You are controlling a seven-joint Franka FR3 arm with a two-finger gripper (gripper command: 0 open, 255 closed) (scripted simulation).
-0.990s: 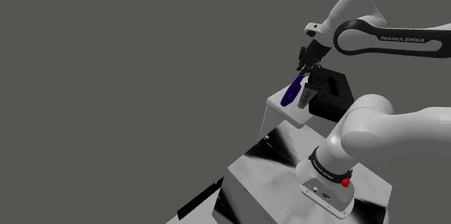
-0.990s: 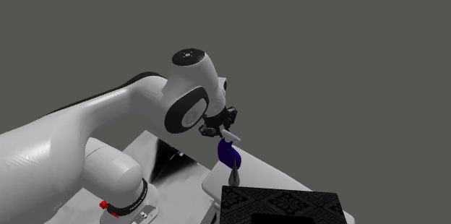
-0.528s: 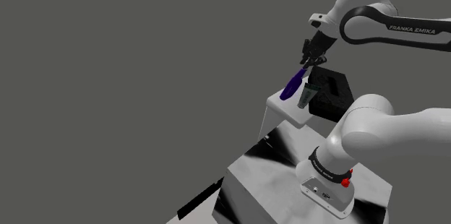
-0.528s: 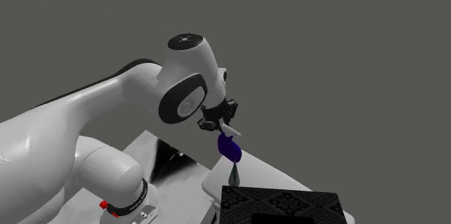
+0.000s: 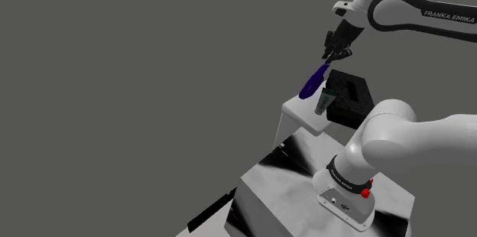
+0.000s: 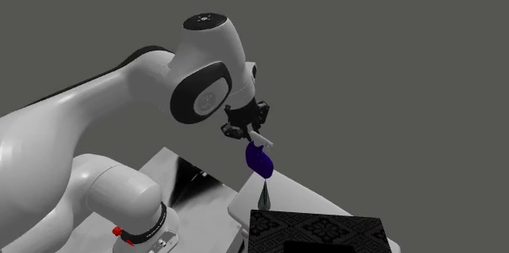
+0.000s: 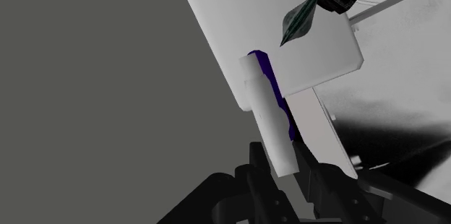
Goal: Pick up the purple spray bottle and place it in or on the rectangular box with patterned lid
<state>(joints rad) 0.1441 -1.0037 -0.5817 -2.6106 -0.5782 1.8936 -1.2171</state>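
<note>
Clamps purple spray bottle (image 5: 311, 82) by its white head (image 7: 271, 121) in pincer (image 5: 329, 53), tilted above white surface (image 5: 298, 112), near dark cone (image 5: 324, 99) and patterned-lid box (image 6: 318, 231).

Dim, flat, shadowless rendered light.

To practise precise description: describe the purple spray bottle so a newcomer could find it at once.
Follow the white arm to its black gripper above the white platform. Clasped in it hangs the purple spray bottle, tilted, clear of the surface. Unlike the small dark cone and the black patterned box below, it is deep purple with a white head.
</note>
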